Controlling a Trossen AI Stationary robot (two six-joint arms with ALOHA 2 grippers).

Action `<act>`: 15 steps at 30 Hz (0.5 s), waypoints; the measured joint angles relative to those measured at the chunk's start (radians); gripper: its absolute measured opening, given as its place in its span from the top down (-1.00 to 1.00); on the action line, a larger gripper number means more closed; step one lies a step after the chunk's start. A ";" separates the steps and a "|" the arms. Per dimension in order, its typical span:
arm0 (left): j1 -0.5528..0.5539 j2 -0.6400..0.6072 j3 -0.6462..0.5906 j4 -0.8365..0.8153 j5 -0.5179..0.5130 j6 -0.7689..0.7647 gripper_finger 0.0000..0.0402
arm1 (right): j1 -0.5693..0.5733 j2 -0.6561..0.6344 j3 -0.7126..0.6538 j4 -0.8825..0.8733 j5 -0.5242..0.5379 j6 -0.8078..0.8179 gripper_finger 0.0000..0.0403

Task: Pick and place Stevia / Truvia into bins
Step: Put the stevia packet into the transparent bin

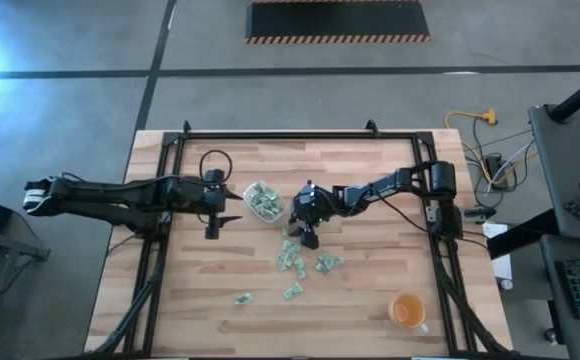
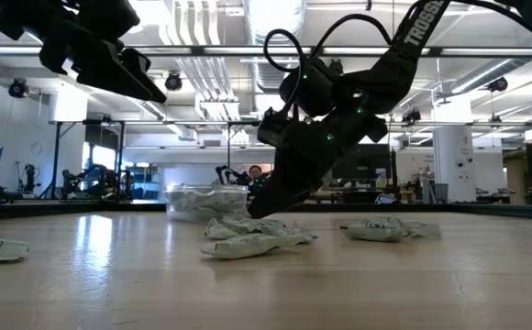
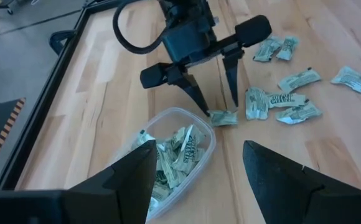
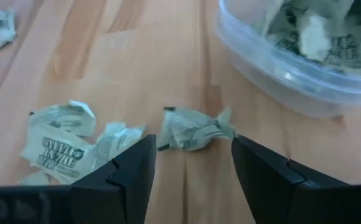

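I have the right gripper point(image 1: 307, 232) down at the table near the middle, its two dark fingers point(image 3: 199, 99) spread apart with the tips at the wood. A single crumpled packet point(image 4: 193, 129) lies on the table between those fingertips, flat on the boards and not yet pinched; in the left wrist view it sits right at the tips point(image 3: 223, 117), nearer one finger than the other (whether a tip is actually touching the paper I cannot tell).

That packet is pale green and white, creased and slightly puffed, with torn-looking corners. Just beside it stands the clear tub point(image 1: 263, 200), round-cornered and see-through, already holding a heap of the same packets point(image 3: 174, 152) with dark printing on them. The tub's wall is close to the packet but apart from it.

More loose packets point(image 1: 300, 262) lie scattered on the table beyond the right gripper, some touching one another, a few off alone toward the table's front edge.

My left gripper point(image 1: 213, 222) hangs over the table just to the other side of the tub, fingers wide apart and holding nothing. An orange cup point(image 1: 407, 312) stands well away, near the front right corner.
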 joint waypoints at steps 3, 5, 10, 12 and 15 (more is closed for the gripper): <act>0.000 0.000 0.000 0.001 0.000 0.000 -0.11 | -0.002 0.000 0.000 0.002 0.001 0.001 0.01; 0.000 0.003 0.000 0.000 0.000 0.000 -0.11 | -0.002 0.000 0.000 0.002 0.002 0.004 0.03; 0.000 0.005 0.000 0.001 0.000 0.000 -0.11 | -0.002 0.000 0.000 0.003 0.009 0.029 0.11; 0.000 0.004 0.000 0.001 0.000 0.000 -0.11 | -0.002 0.000 0.000 0.004 0.029 0.030 0.13; 0.000 0.004 0.000 0.001 0.000 0.000 -0.11 | -0.002 0.000 0.000 0.004 0.075 0.055 0.15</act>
